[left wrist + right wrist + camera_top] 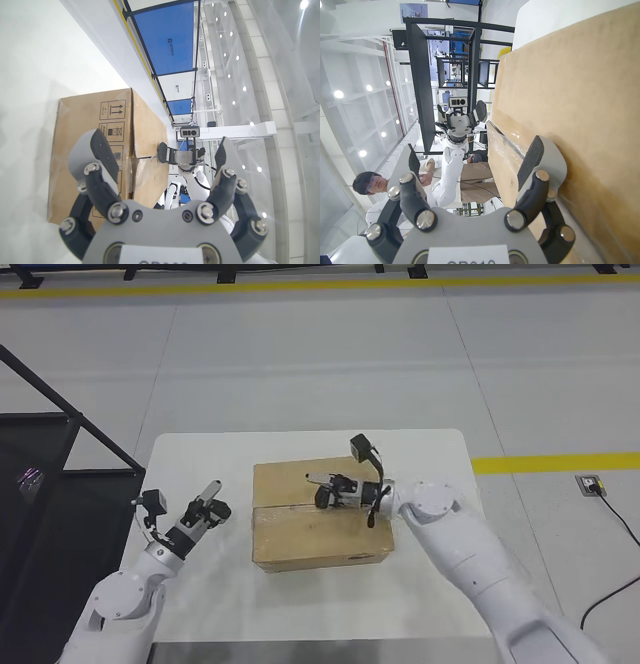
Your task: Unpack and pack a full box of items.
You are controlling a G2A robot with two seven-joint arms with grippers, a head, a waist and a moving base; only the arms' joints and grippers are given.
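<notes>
A brown cardboard box (320, 532) stands in the middle of the white table, its two top flaps folded shut along a middle seam. My right gripper (326, 490) is open above the box top at the seam. In the right wrist view (472, 162) one of its fingers (532, 160) lies against the box (570, 100) beside a slightly raised flap edge. My left gripper (213, 502) is open over the table left of the box, with nothing between its fingers. The left wrist view (162, 155) faces the box's printed end wall (82, 112) and the right gripper (175, 156) beyond.
The white table (430, 584) has bare room in front of the box and on both sides. A black metal frame (60, 444) stands off the table's left edge. A yellow line (550, 462) runs on the floor to the right.
</notes>
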